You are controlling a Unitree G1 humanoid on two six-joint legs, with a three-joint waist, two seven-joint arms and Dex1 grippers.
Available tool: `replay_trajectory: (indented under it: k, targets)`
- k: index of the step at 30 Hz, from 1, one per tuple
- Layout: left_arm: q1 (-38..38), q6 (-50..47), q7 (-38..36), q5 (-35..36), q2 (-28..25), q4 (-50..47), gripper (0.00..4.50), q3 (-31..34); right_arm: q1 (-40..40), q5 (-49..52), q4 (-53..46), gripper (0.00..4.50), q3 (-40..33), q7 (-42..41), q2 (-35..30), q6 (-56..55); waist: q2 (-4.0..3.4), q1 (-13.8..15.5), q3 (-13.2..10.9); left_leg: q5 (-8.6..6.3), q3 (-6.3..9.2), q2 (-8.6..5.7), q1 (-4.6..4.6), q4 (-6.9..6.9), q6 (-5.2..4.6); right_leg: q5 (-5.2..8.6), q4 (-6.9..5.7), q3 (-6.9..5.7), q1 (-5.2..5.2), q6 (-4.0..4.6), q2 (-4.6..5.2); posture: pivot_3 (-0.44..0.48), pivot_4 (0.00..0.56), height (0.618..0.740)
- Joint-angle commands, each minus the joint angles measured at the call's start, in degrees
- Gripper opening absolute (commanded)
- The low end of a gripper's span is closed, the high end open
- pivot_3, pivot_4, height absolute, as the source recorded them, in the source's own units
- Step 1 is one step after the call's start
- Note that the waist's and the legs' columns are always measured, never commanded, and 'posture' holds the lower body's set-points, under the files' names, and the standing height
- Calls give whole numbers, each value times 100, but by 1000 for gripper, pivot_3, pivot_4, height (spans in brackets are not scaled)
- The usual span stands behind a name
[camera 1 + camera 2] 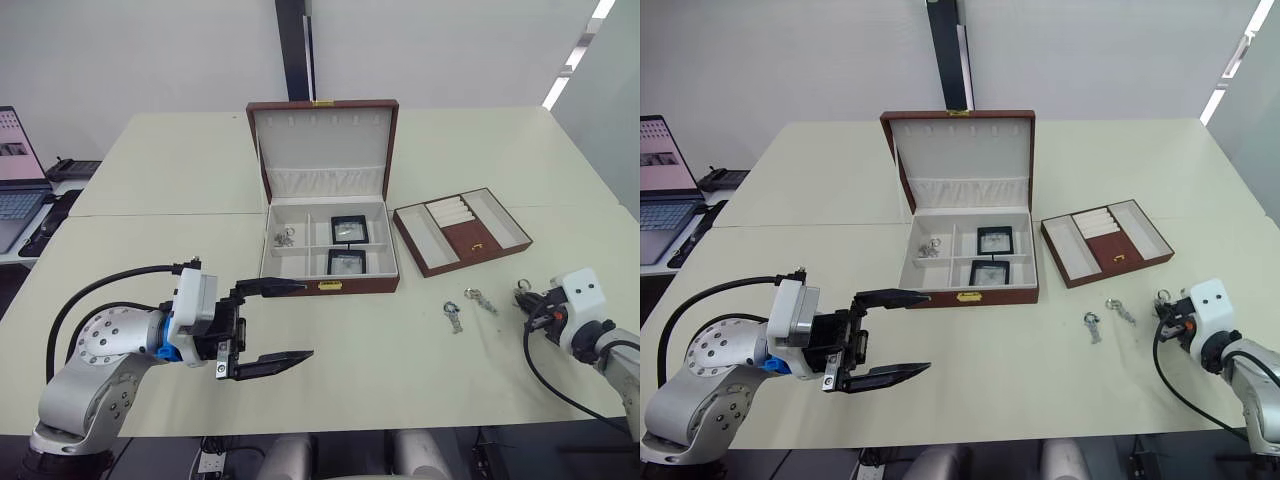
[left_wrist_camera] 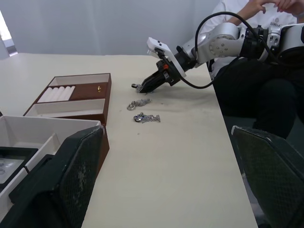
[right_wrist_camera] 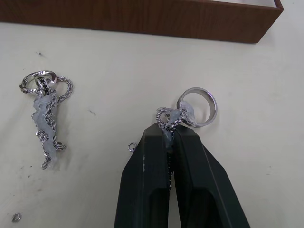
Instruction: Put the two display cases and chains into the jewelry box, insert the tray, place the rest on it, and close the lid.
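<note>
The jewelry box [image 1: 330, 285] stands open mid-table, its lid [image 1: 322, 140] upright. Inside, the two display cases [image 1: 349, 229] [image 1: 346, 262] lie in the right compartments and the chains [image 1: 284, 238] in the back-left one. To the right of the box sits the tray [image 1: 468, 238]. Two silvery pieces [image 1: 453, 315] [image 1: 480, 298] lie on the table in front of it. My right gripper [image 1: 521, 294] is just right of them, low at the table, shut on another silvery piece with a ring [image 3: 197, 105]. Before the box's left front corner hangs my left gripper [image 1: 307, 320], open, nothing between its fingers.
A laptop [image 1: 15, 170] sits on a side desk at far left. A dark post [image 1: 293, 50] stands behind the table. A seated person [image 2: 266, 85] shows in the left wrist view beyond the table's right edge. Bare tabletop runs between my left gripper and the two silvery pieces.
</note>
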State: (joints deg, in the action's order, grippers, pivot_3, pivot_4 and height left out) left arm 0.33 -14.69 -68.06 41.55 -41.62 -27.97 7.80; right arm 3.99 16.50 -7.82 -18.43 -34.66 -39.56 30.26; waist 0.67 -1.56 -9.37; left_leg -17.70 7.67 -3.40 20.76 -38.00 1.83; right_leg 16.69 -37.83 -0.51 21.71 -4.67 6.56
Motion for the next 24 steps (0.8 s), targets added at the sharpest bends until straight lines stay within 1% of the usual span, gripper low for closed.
replay_trajectory:
  k: [1,5,10,13,18,24]
  targets:
    - [35,20,46,174,16,-229,4500,153,99,29,-193,28,-250,-136,-195,-167,0,1,0,0,0,0,0,0,0,0,0,0,0,0,0,0,150,740]
    - [106,52,54,172,19,-252,4500,190,206,186,-390,28,-393,-335,-363,-135,-1,5,-1,-1,-1,0,1,0,-2,0,2,0,0,0,1,0,150,740]
    - [244,99,99,165,50,-281,4500,290,417,431,-828,28,-557,-818,-700,-5,-5,4,-3,-4,0,0,1,2,-6,0,4,-1,0,0,-1,0,150,740]
    - [358,138,141,149,66,-302,4500,361,406,681,-1105,28,-680,-1062,-923,194,-6,4,-3,-4,0,1,1,1,-7,0,4,-1,-1,0,0,0,150,740]
    - [556,148,356,119,141,-378,4500,478,136,1036,-1532,28,-623,-1388,-1306,543,-5,5,-4,-5,0,2,1,1,-9,0,6,-2,-1,0,0,0,150,740]
    - [822,109,667,111,186,-499,4500,725,-424,1447,-1984,28,-354,-1583,-1626,1001,-4,19,-5,-5,4,4,4,2,-8,0,9,-6,-2,0,0,0,150,740]
